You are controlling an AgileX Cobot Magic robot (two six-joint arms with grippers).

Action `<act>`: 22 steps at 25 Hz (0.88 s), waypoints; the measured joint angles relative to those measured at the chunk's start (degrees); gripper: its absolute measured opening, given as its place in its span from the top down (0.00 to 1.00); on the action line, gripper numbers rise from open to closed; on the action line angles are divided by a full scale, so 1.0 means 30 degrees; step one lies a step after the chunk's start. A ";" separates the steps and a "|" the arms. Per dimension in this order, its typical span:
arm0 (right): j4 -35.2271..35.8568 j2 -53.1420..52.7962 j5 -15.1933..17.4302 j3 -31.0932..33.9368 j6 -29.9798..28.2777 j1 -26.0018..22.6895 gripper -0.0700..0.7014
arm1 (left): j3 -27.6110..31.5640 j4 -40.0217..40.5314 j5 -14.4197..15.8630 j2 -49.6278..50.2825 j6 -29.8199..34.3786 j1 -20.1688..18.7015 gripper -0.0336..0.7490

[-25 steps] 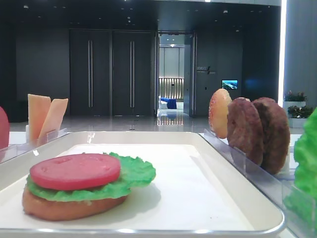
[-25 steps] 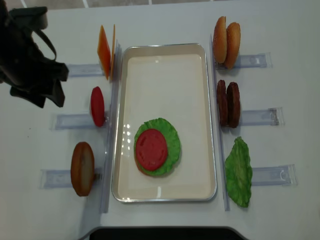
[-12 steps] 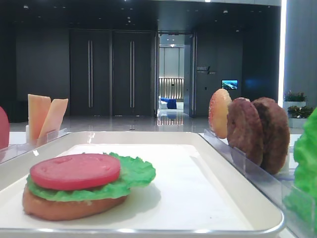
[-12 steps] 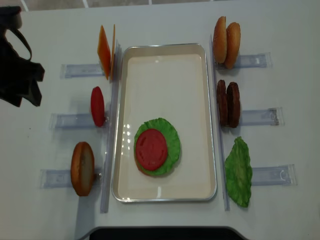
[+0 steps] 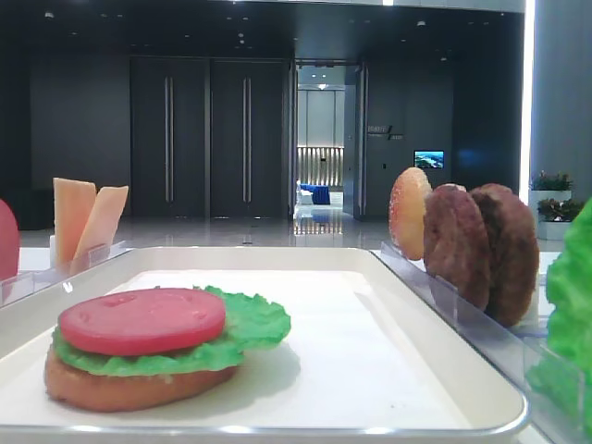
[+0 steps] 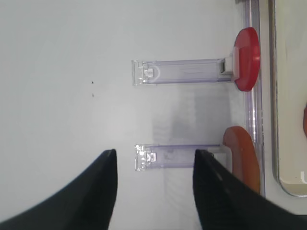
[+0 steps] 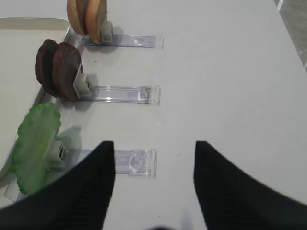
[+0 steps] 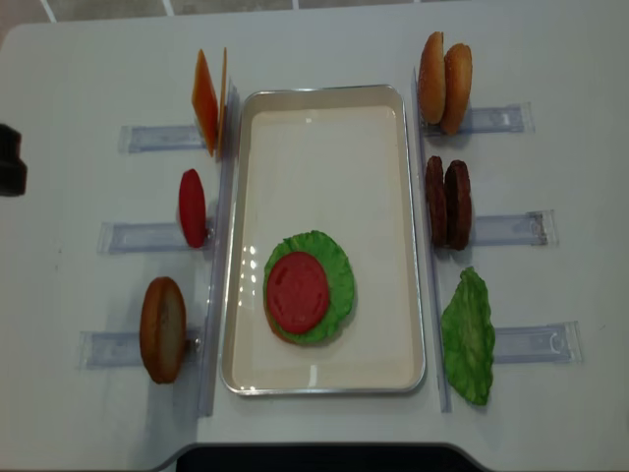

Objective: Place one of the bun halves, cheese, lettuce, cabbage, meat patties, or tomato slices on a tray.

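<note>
- We see the left arm point(image 8: 10, 162) withdrawn to the frame edge since earlier.
- Left fingers point(image 6: 91, 191) about half open, empty.
- Right fingers point(image 7: 91, 187) about half open, empty.
- Tomato slice point(image 8: 298, 292) unchanged on the tray point(image 8: 324, 138).

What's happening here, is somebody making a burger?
Sort of: a two-armed robot is stacking a toy burger. On the tray there is a bun half, lettuce on it and a tomato slice on top. Spare ingredients stand in holders on both sides: cheese, another tomato slice, buns, patties. Right now nothing is being held; the left end effector and the right end effector are both open over bare table beside the tray.
</note>
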 joint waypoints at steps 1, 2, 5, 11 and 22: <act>0.0000 0.0000 0.0000 0.0000 0.0000 0.0000 0.44 | 0.0439 0.0000 0.0101 -0.0797 -0.0020 0.0000 0.46; 0.0000 0.0000 0.0000 0.0000 0.0000 0.0000 0.44 | 0.0921 0.0000 0.0131 -0.1459 -0.0064 0.0000 0.46; 0.0000 0.0000 0.0000 0.0000 0.0000 0.0000 0.44 | 0.2367 -0.0018 0.0188 -0.3685 -0.0113 0.0000 0.46; 0.0000 0.0000 0.0000 0.0000 0.0000 0.0000 0.44 | 0.5301 -0.0033 0.0277 -0.8838 -0.0529 0.0000 0.46; 0.0000 0.0000 0.0000 0.0000 0.0000 0.0000 0.44 | 0.9085 -0.0079 0.0063 -1.6391 -0.0766 0.0000 0.46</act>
